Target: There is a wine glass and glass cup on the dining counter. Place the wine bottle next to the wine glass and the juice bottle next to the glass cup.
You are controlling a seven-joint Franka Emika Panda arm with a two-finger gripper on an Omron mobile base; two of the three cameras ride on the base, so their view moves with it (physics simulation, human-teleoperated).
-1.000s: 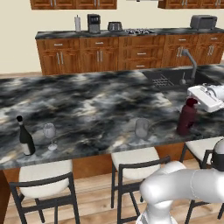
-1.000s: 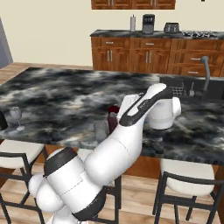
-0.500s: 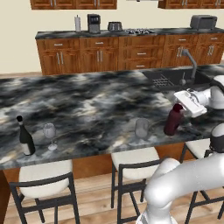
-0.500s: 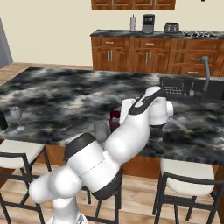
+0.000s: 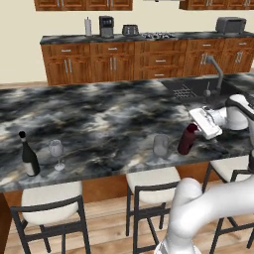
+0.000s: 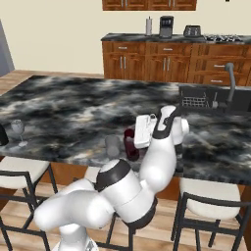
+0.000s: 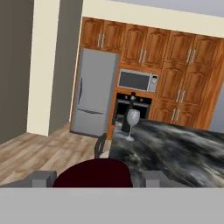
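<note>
I have the end effector (image 5: 194, 130) pinching the juice bottle (image 5: 187, 139) near its top, out over the right part of the bench (image 5: 99, 114), close to the near edge. The bottle leans, its neck tipped right toward the wrist and its base down at the stone; I cannot tell whether the base touches the top or hangs just above it. The cup (image 5: 160, 146) stands just left of the bottle, upright, with a narrow gap between them.

From the right base view the same pair sits behind my forearm: the juice bottle (image 6: 131, 144) dark red beside the white hand, the cup (image 6: 112, 145) just to its left, both near the front edge of the bench (image 6: 73, 108).

Far off at the left end, the wine bottle (image 5: 29, 154) stands upright near the near edge, and the wine glass (image 5: 56, 151) stands just right of it, close but apart. In the right base view I see the wine glass (image 6: 18, 129) at the far left.

In the hand view the maroon body of the juice bottle (image 7: 93, 173) bulges between the two fingertips (image 7: 41, 177), which sit against its sides. Beyond it the bench (image 7: 175, 153) runs away, with the wine glass (image 7: 132, 120) and the dark wine bottle (image 7: 125, 124) at its far end, and a fridge (image 7: 92, 94) behind.

A sink (image 5: 196, 88) lies in the bench beyond the hand.
</note>
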